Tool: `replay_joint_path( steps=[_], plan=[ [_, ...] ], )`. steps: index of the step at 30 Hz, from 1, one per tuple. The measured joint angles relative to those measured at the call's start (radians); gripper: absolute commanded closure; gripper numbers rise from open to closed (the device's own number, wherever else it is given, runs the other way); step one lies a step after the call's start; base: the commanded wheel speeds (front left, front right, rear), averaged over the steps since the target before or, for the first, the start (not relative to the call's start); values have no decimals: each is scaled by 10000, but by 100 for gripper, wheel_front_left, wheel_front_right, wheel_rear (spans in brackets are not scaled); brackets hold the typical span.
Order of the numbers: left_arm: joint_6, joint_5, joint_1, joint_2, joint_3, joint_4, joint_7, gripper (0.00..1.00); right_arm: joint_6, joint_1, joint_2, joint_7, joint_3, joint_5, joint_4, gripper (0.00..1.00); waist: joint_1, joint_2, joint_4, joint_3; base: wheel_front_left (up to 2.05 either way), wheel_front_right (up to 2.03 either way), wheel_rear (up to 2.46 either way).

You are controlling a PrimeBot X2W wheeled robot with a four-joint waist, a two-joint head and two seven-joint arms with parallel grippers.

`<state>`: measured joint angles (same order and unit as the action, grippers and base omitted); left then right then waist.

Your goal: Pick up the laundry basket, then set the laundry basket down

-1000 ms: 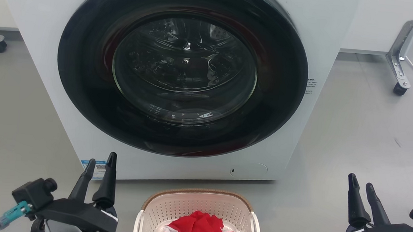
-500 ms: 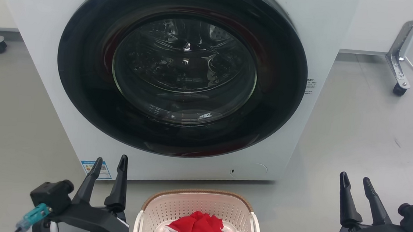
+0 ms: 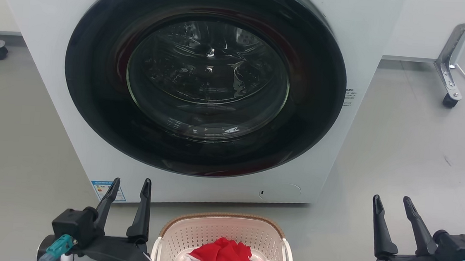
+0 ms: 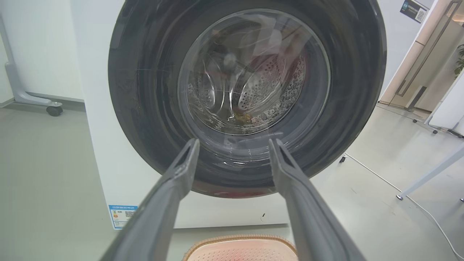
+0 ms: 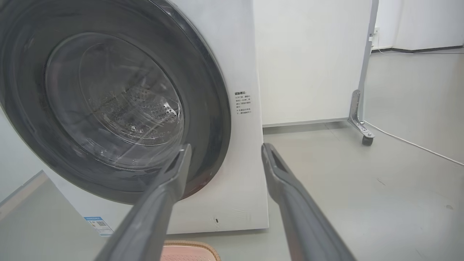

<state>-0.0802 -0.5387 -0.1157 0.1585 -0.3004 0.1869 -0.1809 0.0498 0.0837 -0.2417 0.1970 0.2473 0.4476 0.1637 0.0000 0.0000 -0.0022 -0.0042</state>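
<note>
The laundry basket (image 3: 208, 233) sits on the floor (image 3: 404, 160) between both pincers: left pincer (image 3: 132, 181) just beside it, right pincer (image 3: 391, 198) farther off, both spread open, empty.

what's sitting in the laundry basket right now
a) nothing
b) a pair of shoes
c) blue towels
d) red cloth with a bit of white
D: in the head view a bunched red garment with white trim lies inside the laundry basket.
</note>
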Motion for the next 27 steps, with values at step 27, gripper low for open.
replay_joint_path(
  steps=[27],
  plan=[
    [-430, 1695, 95, -121, -65, 140, -407, 0, 307, -104, -102, 523, 180, -1298, 111, 0, 0, 0, 0, -13, 0, 0, 0]
  ],
)
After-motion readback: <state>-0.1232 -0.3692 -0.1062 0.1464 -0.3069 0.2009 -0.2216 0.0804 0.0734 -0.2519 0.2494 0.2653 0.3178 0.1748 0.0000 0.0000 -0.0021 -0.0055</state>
